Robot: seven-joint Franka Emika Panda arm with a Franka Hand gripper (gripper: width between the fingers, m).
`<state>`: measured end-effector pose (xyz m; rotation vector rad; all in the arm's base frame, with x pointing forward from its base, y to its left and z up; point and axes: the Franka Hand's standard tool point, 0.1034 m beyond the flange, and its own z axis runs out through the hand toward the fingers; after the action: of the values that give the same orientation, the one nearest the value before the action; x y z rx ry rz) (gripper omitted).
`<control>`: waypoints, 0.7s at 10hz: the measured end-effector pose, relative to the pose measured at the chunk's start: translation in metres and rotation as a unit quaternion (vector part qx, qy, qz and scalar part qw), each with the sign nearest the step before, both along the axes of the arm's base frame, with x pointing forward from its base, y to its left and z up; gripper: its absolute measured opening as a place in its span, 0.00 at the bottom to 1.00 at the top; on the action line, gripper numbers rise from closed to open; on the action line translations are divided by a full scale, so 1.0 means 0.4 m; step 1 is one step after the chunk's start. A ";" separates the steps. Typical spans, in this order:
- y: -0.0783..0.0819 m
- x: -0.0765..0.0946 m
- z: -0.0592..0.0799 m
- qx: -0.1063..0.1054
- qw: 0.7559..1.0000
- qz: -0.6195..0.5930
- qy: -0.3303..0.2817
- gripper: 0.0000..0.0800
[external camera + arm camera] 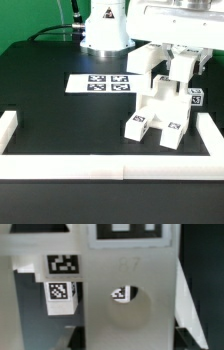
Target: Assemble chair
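Observation:
The partly joined chair [160,108] stands at the exterior view's right, a chunky white block with tagged feet [137,125] near the front wall. My gripper [181,62] hangs just above it, shut on a flat white chair part [183,74] that reaches down to the assembly's top. In the wrist view this chair part [125,274] fills the space between my dark fingers [76,336], with my gripper [128,341] closed against both its sides. A round hole [124,294] in it shows a tag behind. A tagged peg-like piece [61,291] sits beside it.
The marker board [100,83] lies on the black table left of the chair. A low white border wall [100,166] runs along the front and up both sides. The arm's base [105,30] stands at the back, and another white part [146,57] lies behind the assembly.

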<state>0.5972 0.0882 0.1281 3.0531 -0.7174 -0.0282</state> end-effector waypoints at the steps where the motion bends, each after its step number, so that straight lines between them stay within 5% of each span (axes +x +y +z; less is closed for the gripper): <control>1: 0.000 -0.001 -0.001 0.000 1.000 0.000 0.001 0.36; 7: -0.001 -0.019 -0.016 -0.001 1.000 0.000 -0.004 0.36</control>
<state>0.5897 0.0876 0.1215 3.0542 -0.7163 -0.0155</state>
